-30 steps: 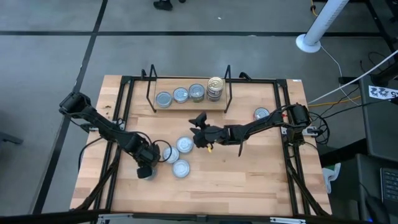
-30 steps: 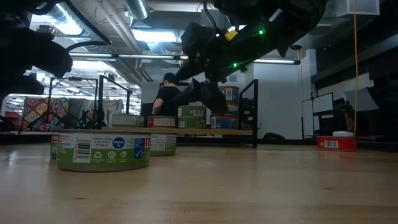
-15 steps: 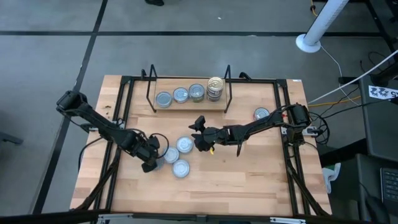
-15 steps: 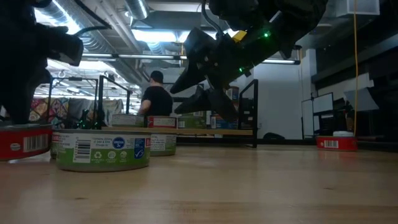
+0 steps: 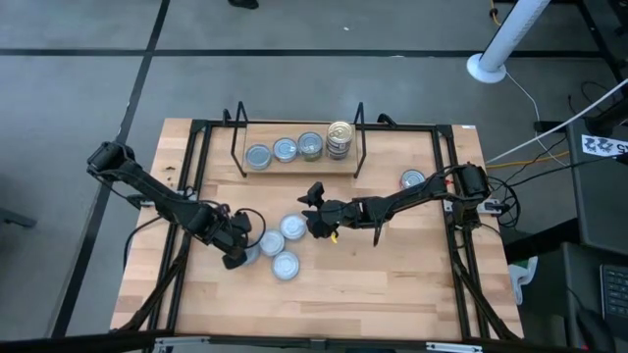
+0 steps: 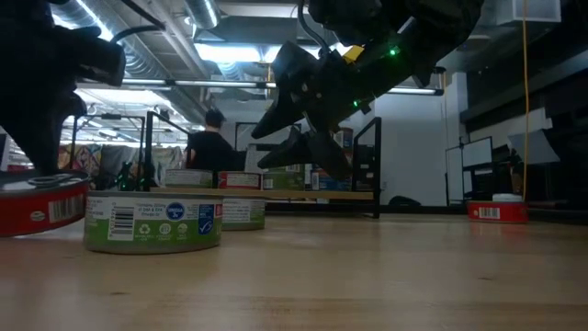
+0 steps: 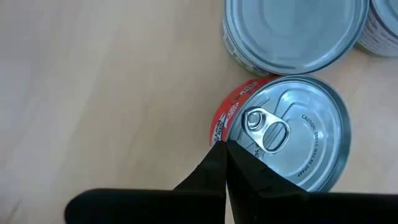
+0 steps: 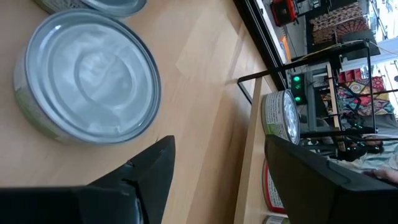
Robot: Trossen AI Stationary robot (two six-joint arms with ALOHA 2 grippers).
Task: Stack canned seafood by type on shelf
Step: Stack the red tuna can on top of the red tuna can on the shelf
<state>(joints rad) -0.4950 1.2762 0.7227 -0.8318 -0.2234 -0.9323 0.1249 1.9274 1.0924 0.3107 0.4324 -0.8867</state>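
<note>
While the left claw [image 5: 238, 249] grips a red tin [image 7: 283, 140] at the front-left part of the wooden surface [image 5: 392, 284], the tin stands almost flat with its silver lid up, and in the low view its red wall [image 6: 41, 207] looks a little raised and tilted above the wood. A round tin has no real long axis; only the pull tab [image 7: 267, 129] gives a direction, and its ring end points away from the claw fingers, not toward the green tin [image 7: 295, 34] just beside it. Three more tins lie near it in the high view, one [image 5: 292, 227] closer to the shelf, one [image 5: 286, 266] closer to the front edge and one between them, all lid up. The right claw [image 5: 316, 208] hangs above the middle of the surface with its fingers spread apart and holding nothing, and a green tin [image 8: 87, 78] lies flat under it. The shelf [image 5: 297, 167] stands at the far side; on its wooden base three tins [image 5: 285, 150] stand in a row, and a stack with a gold lid [image 5: 340, 132] is at the right end. One more tin [image 5: 413, 179] lies alone near the right rail.
</note>
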